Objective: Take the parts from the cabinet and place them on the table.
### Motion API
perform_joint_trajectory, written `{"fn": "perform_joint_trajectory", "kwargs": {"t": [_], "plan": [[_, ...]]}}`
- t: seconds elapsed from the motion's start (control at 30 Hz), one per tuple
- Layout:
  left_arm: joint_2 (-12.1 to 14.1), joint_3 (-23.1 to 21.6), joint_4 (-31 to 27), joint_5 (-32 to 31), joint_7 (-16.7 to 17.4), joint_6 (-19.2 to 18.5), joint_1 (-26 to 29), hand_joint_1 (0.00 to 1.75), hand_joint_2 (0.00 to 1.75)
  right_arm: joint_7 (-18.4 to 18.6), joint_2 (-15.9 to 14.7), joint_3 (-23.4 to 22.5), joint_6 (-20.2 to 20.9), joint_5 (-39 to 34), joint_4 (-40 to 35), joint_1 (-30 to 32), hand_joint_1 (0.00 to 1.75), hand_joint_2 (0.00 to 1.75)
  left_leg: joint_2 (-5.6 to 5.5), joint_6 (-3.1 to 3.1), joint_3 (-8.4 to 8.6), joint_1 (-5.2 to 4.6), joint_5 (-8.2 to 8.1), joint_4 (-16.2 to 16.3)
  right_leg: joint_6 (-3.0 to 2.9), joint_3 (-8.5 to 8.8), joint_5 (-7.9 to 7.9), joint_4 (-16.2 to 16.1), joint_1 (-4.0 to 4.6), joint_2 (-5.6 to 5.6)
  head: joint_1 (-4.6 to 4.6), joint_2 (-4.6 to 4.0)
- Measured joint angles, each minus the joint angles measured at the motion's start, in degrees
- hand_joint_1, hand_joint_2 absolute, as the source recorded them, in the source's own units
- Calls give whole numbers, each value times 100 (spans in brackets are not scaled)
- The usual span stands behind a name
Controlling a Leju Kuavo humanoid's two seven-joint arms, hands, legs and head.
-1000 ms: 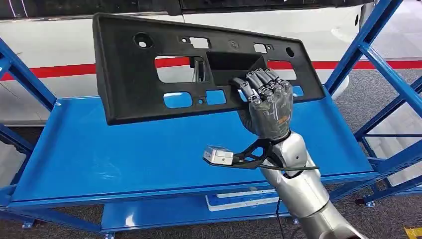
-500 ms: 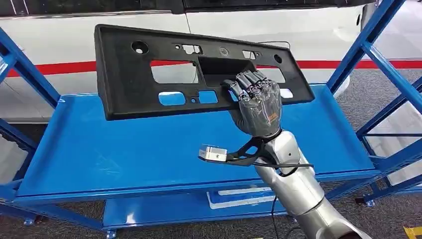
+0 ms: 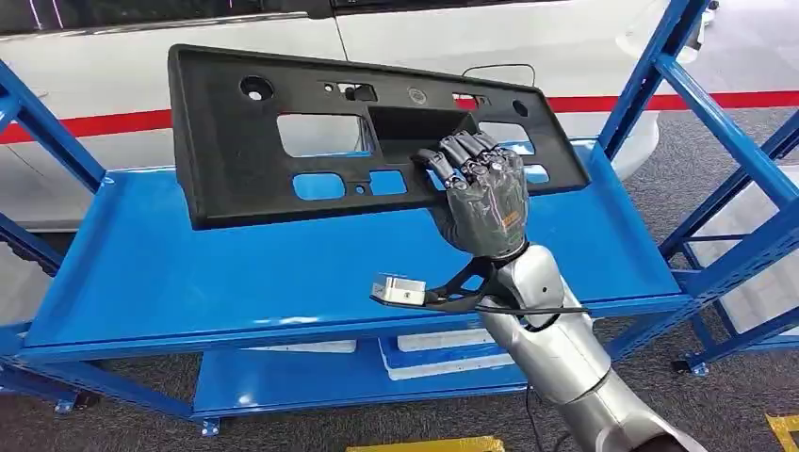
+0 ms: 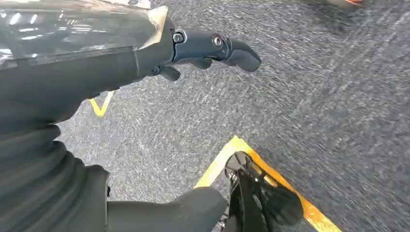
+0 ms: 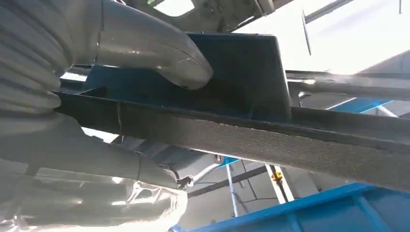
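Observation:
A long black plastic panel (image 3: 245,169) with several cut-outs is held up tilted over the blue cabinet shelf (image 3: 236,273). My right hand (image 3: 482,196) grips its lower edge right of the middle, fingers curled over into a cut-out. The right wrist view shows the thumb (image 5: 159,53) lying on the panel's edge (image 5: 270,140) from close up. My left hand (image 4: 212,48) hangs over grey carpet, fingers slightly bent, holding nothing.
Blue uprights (image 3: 650,85) stand at the shelf's right and left (image 3: 47,141) sides. A lower shelf (image 3: 311,386) carries a white flat object (image 3: 452,363). Behind the cabinet is a white vehicle with a red stripe (image 3: 85,122). Yellow floor tape (image 4: 261,169) crosses the carpet.
The whole picture has shifted, so the camera has moved. The panel and my right hand sit slightly further left in the frame; the grip is unchanged.

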Motion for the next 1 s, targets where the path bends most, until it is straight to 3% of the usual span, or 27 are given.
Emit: {"fn": "perform_joint_trajectory", "kwargs": {"t": [0.03, 0.07, 0.1, 0.17, 0.2, 0.23, 0.27, 0.3, 0.33, 0.37, 0.4, 0.43, 0.47, 0.53, 0.57, 0.6, 0.7, 0.73, 0.77, 0.8, 0.83, 0.87, 0.9, 0.93, 0.97, 1.0], "plan": [[0, 2, 0, 0, 4, -2, -4, 0, 175, 2, -2, 2, 0, 0, 0, -1, 175, 175, -3, 46, 376, -3, 158, -548, 12, -21, 33, -1, 8, 1, 0, -2], [7, 2, -2, 2, 4, -22, -16, 0, 175, 2, 4, 7, -4, 7, -2, 0, 175, 175, -11, 117, 726, -26, 106, -1092, 35, -24, 67, 0, 3, -3, 0, -2], [15, 11, 0, 7, 4, -72, -19, 0, 175, 11, 7, 7, -4, 9, -2, -4, 175, 175, 3, 122, 777, -51, 118, -1160, 78, -34, 106, -13, 36, -4, 13, 0], [11, 22, 0, 11, 4, -109, -21, 0, 175, 13, 31, 15, -7, 15, -4, 0, 175, 175, -1, 172, 724, -96, 161, -1165, 162, -38, 166, -28, 5, -24, 0, 0], [13, 24, 0, 13, 4, -133, -18, 0, 175, 11, 37, 17, -9, 22, -11, 2, 175, 175, 1, 221, 706, -106, 204, -1178, 205, -35, 218, -65, 3, -24, 7, 0], [7, 26, 2, 15, 4, -138, -18, 0, 175, 15, 33, 9, -9, 26, -20, 6, 175, 175, 21, 276, 654, -60, 341, -1316, 238, -64, 247, -74, 63, -18, 7, -2], [4, 28, 2, 15, 4, -142, -29, 0, 175, 20, 28, 2, -9, 24, -22, 11, 175, 175, 52, 300, 624, -50, 429, -1358, 205, -185, 72, 57, 46, -14, 9, -2], [2, 28, 2, 15, 4, -155, -31, 0, 175, 22, 28, 0, -9, 26, -31, 1, 175, 175, 57, 369, 549, -49, 497, -1369, 133, -306, -220, 345, 50, -12, 18, -2], [4, 28, 2, 15, 4, -175, -31, 0, 175, 24, 28, 0, -9, 26, -31, 10, 175, 175, 66, 369, 501, -51, 559, -1367, 92, -453, -543, 816, 45, -13, 18, -2], [2, 31, 2, 15, 4, -186, -30, 0, 175, 26, 28, 0, -9, 28, -33, 29, 175, 175, 69, 370, 421, -57, 623, -1361, 91, -582, -768, 1266, 34, -13, 13, -2], [2, 31, 2, 15, 4, -190, -30, 0, 175, 28, 28, 0, -4, 44, -31, 48, 175, 175, 69, 365, 337, -57, 681, -1353, 126, -663, -886, 1639, 31, -13, 15, -2], [2, 31, 2, 2, 2, -192, -28, 0, 175, 28, 28, 0, -2, 55, -31, 71, 175, 175, 70, 354, 255, -56, 739, -1346, 185, -632, -875, 1770, 27, -13, 13, -2], [0, 31, 2, -6, 2, -205, -26, 0, 175, 28, 28, 0, 4, 68, -33, 83, 175, 175, 69, 338, 181, -54, 794, -1338, 262, -422, -764, 1591, 16, -14, 15, 0], [-11, 31, 2, -17, -9, -236, -25, 0, 175, 31, 13, -17, 9, 92, -39, 80, 175, 175, 66, 292, 47, -46, 866, -1280, 367, 250, -482, 645, -5, -17, 15, -2], [-11, 31, 2, -20, -20, -247, -27, 0, 175, 31, 13, -28, 9, 92, -55, 73, 175, 175, 64, 263, -17, -48, 886, -1209, 358, 621, -487, 86, -25, -21, 13, 0], [-7, 31, 2, -20, -24, -256, -28, 0, 175, 31, 11, -37, 11, 90, -70, 66, 175, 175, 59, 237, -100, -76, 906, -1144, 288, 769, -573, -121, 24, 17, 15, -2], [-2, 31, 2, -20, -37, -291, -21, 0, 175, 28, -26, -55, 28, 74, -87, 69, 175, 175, 52, 142, -126, -79, 997, -1125, 197, 574, -515, -44, 45, 35, 26, 0], [13, 33, 2, -20, -37, -291, -7, 0, 175, 28, -31, -55, 35, 70, -83, 68, 175, 175, 43, 121, -172, -65, 1021, -1107, 120, 525, -461, -68, -64, 25, 26, 0], [22, 33, 2, -24, -42, -291, -1, 0, 175, 28, -31, -50, 44, 59, -85, 51, 175, 175, 20, 82, -241, -40, 834, -1013, 61, 505, -401, -66, -64, 4, 11, 0], [17, 35, 2, -26, -42, -291, 3, 0, 175, 26, -31, -50, 55, 52, -90, 42, 175, 175, 20, 44, -319, -32, 454, -773, -13, 453, -329, -66, -64, 2, 11, 0], [13, 35, 2, -26, -42, -291, 8, 0, 175, 26, -33, -52, 61, 39, -94, 37, 175, 175, 17, 3, -423, -22, 70, -377, -19, 383, -264, -61, -62, 1, 0, 0], [13, 37, 2, -26, -44, -291, 7, 0, 175, 26, -35, -52, 63, 31, -94, 35, 175, 175, 16, -33, -530, -6, -205, 58, -22, 312, -202, -56, -54, 0, 4, 0], [13, 37, 2, -26, -54, -291, 7, 0, 175, 26, -35, -52, 68, 7, -92, 32, 175, 175, 16, -59, -607, 10, -356, 446, -16, 238, -149, -49, -50, -2, 2, 0], [13, 39, 2, -28, -61, -291, 8, 0, 175, 26, -35, -52, 77, 4, -92, 33, 175, 175, 17, -77, -598, 26, -348, 660, -3, 167, -101, -47, -49, -2, 0, 0], [13, 39, 2, -28, -70, -293, 7, 0, 175, 24, -39, -50, 81, 2, -92, 30, 175, 175, 18, -87, -455, 42, -195, 599, 16, 97, -41, -46, -52, -5, 2, 0], [13, 39, 2, -33, -74, -297, 7, 0, 175, 22, -42, -52, 83, -4, -92, 25, 175, 175, 19, -89, -202, 60, -1, 317, 42, 37, 3, -45, -57, -3, 2, 0]]}}
